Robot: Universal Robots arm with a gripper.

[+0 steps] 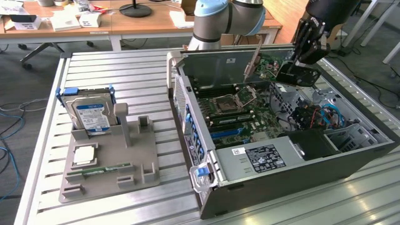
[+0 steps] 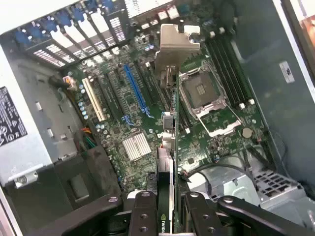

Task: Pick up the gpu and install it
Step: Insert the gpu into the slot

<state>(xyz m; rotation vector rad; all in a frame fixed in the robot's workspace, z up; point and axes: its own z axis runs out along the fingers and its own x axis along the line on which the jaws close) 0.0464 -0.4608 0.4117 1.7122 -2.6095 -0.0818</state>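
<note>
The gpu [image 1: 270, 65] hangs over the open computer case [image 1: 350, 164], a thin card with its silver end bracket [image 1: 253, 58] toward the case's back wall and its black fan [image 1: 299, 74] under the wrist. My gripper [image 1: 304, 55] is shut on it. In the wrist view the gpu [image 2: 168, 162] shows edge-on between my two black fingers [image 2: 142, 214], with the gripper [image 2: 170, 216] clamped on its near end. The silver bracket [image 2: 174, 42] is at the card's far end. Below lies the motherboard [image 2: 147, 123] with its blue slot [image 2: 134, 88]. The card is above the board, apart from the slots.
The CPU socket [image 2: 202, 91] sits beside the card's line, a white slot [image 2: 93, 101] and a heatsink [image 2: 136, 146] on the other side. The power supply [image 1: 262, 157] fills the case's near end. A grey holder [image 1: 106, 164] at the exterior view's left carries a hard drive [image 1: 91, 115] and a memory stick [image 1: 100, 171].
</note>
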